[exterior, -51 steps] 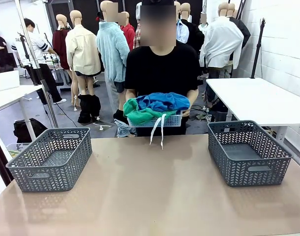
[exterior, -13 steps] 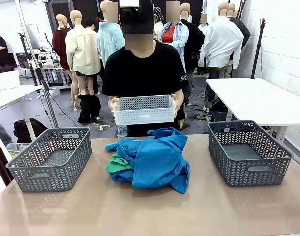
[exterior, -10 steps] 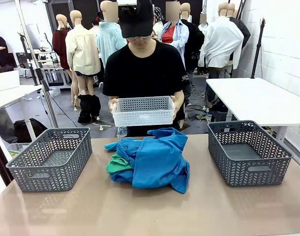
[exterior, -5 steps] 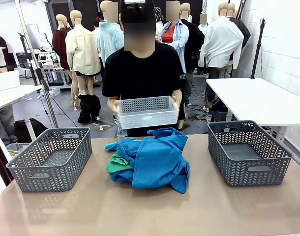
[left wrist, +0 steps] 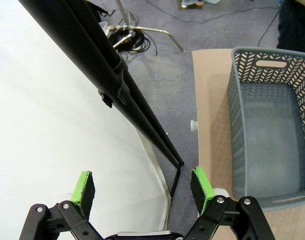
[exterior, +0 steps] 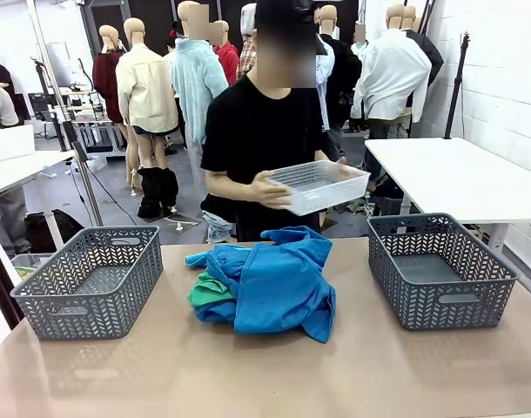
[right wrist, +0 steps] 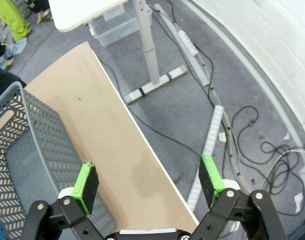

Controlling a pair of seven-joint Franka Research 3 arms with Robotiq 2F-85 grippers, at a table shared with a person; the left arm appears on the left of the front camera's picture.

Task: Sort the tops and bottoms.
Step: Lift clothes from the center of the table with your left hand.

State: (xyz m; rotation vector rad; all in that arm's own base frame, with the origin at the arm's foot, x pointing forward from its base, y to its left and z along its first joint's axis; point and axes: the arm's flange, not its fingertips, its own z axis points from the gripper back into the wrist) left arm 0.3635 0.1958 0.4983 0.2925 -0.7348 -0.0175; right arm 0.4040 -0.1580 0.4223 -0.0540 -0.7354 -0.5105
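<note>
A heap of clothes lies in the middle of the table in the front view. A royal blue top (exterior: 278, 283) covers most of it. A bright green garment, the bottoms (exterior: 209, 292), pokes out at its left side. My left gripper (left wrist: 142, 186) is open over the floor off the table's left side, beside the left grey basket (left wrist: 265, 125). My right gripper (right wrist: 148, 181) is open above the table's right edge, next to the right grey basket (right wrist: 22, 145). Both hold nothing.
Two grey baskets stand on the table, one at the left (exterior: 91, 279), one at the right (exterior: 440, 268). A person across the table holds a white basket (exterior: 322, 185) tilted to their side. A black stand pole (left wrist: 97, 75) crosses the left wrist view. A white table (exterior: 457, 174) stands at the back right.
The person has tipped the clothes out onto the table, then turned sideways and swung the white basket to the right. The heap and both grey baskets stay still.
</note>
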